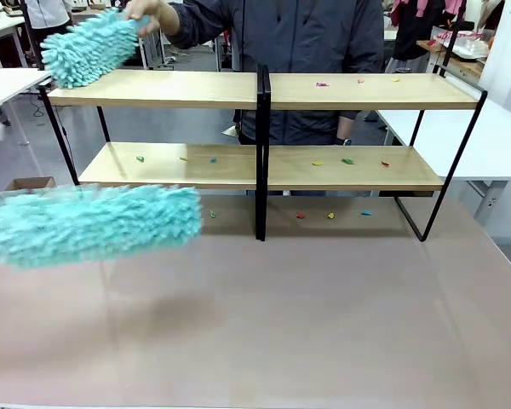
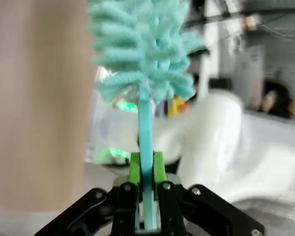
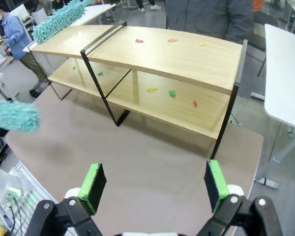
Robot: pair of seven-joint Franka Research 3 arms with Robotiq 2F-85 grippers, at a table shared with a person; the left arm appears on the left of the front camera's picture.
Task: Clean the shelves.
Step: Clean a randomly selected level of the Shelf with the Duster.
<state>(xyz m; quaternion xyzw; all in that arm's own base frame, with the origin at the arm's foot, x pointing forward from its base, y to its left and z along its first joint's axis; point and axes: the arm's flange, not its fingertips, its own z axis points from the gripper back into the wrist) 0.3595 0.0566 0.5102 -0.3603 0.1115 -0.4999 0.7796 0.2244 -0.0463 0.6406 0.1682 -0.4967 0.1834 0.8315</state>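
Observation:
The shelves point(image 1: 179, 89) stand across the far half of the table, two light-wood boards on a black frame with a central post; the right wrist view shows the shelves point(image 3: 152, 54) from above. Small coloured scraps point(image 1: 347, 161) lie on both boards and on the table beneath. A person's hand point(image 1: 145, 10) holds a teal fluffy duster point(image 1: 89, 47) on the left end of the top board. My left gripper point(image 2: 146, 196) is shut on the handle of a second teal duster point(image 2: 142, 44), whose blurred head point(image 1: 89, 223) hangs over the table's left side. My right gripper point(image 3: 155, 184) is open, above the near table.
The brownish-grey tabletop point(image 1: 307, 315) spreads in front of the shelves. White tables stand to the right point(image 1: 502, 136) and left point(image 1: 4, 81). A cardboard box point(image 1: 30, 182) sits on the floor at the left. The person stands behind the shelves' middle.

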